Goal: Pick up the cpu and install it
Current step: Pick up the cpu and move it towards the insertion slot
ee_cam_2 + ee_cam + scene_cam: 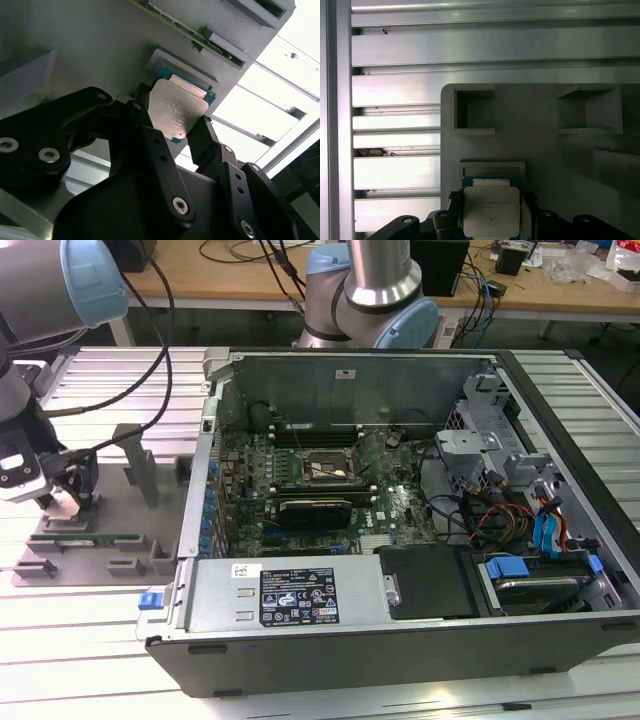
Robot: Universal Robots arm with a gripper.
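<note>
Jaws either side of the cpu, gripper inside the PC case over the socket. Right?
No. The jaws flank the cpu, but the gripper is at the grey tray outside the case, on the exterior view's left. The exterior view shows it.

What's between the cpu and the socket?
The case wall stands between the tray, where the claw is at the cpu, and the socket. Nothing visible separates claw and cpu.
</note>
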